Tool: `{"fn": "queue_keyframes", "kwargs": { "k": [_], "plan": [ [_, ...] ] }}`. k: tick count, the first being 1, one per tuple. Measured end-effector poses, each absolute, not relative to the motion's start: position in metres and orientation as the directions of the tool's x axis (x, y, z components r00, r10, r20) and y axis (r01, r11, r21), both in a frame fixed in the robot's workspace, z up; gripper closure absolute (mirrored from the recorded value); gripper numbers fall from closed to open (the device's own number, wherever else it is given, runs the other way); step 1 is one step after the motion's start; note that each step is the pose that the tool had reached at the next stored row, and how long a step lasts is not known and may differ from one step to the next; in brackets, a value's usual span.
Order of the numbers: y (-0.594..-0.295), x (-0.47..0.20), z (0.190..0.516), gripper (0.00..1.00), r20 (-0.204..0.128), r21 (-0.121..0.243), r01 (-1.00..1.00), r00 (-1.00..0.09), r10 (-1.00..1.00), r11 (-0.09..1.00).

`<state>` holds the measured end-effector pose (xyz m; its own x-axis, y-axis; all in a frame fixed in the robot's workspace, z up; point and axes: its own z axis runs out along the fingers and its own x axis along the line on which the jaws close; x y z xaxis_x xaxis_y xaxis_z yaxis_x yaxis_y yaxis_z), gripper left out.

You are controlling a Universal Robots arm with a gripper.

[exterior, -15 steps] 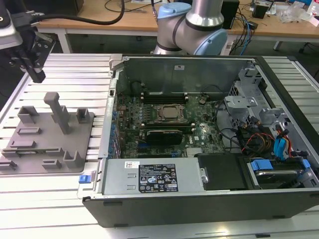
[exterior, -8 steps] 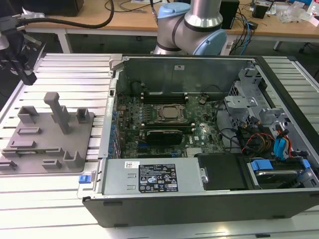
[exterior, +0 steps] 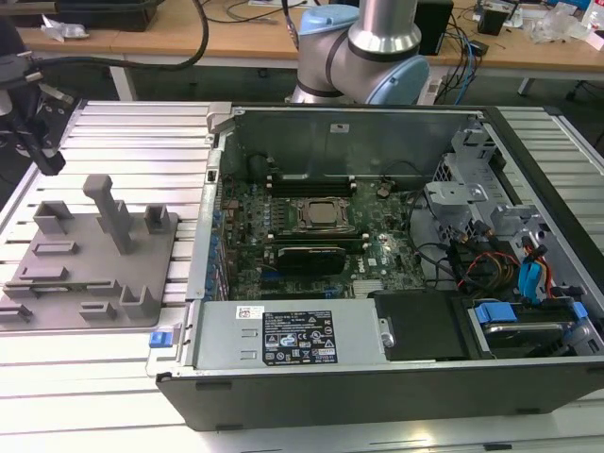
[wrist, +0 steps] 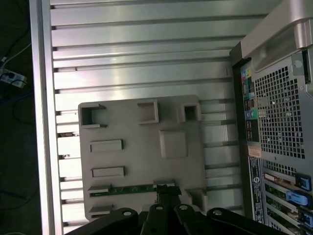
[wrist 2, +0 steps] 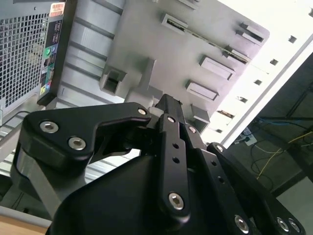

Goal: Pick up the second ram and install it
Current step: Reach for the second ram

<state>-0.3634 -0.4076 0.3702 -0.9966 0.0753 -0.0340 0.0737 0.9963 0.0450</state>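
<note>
- The black, linkage-driven gripper [wrist: 166, 192] has its fingertips [wrist: 161, 190] drawn together with nothing between them. In the exterior view it hangs above the ribbed aluminium table [exterior: 123, 132], on that view's far left.
- The second ram [wrist: 128, 189], a thin dark green memory stick, sits on edge in a long narrow slot of the flat grey plastic fixture plate [wrist: 146, 161]. It has not been lifted, so the pick has not been made.
- The stick's long axis runs along one edge of the plate and points towards the open black computer case [wrist: 274, 122] beside it.
- In the first wrist view the fingertips line up over the end of the stick nearer the case, and most of its length stretches away from them.
- The gripper's linkage arms appear to fan out along the same line as the stick's length. Judged from that, the jaws as they stand would close along the stick and not across its thin faces.
</note>
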Motion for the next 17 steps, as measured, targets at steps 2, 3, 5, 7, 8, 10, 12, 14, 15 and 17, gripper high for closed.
{"fn": "queue_keyframes", "kwargs": {
  "k": [2, 3, 5, 7, 8, 10, 12, 14, 15, 17],
  "plan": [
    [-0.409, -0.367, 0.367, 0.92, -0.034, 0.045, 0.074, -0.997, 0.075, 0.996],
    [-0.409, -0.369, 0.366, 0.92, -0.034, 0.045, 0.074, -0.997, 0.075, 0.996],
    [-0.410, -0.372, 0.364, 0.92, -0.034, 0.045, 0.074, -0.997, 0.075, 0.996],
    [-0.410, -0.374, 0.362, 0.92, -0.034, 0.045, 0.074, -0.997, 0.075, 0.996],
    [-0.410, -0.375, 0.361, 0.92, -0.034, 0.045, 0.074, -0.997, 0.075, 0.996],
    [-0.410, -0.379, 0.360, 0.92, -0.034, 0.045, 0.074, -0.997, 0.075, 0.996],
    [-0.410, -0.381, 0.359, 0.92, -0.034, 0.045, 0.074, -0.997, 0.075, 0.996],
    [-0.410, -0.383, 0.358, 0.92, -0.034, 0.045, 0.074, -0.997, 0.075, 0.996],
    [-0.410, -0.384, 0.357, 0.92, -0.034, 0.045, 0.074, -0.997, 0.075, 0.996],
    [-0.410, -0.387, 0.355, 0.92, -0.034, 0.045, 0.074, -0.997, 0.075, 0.996]
  ]
}}
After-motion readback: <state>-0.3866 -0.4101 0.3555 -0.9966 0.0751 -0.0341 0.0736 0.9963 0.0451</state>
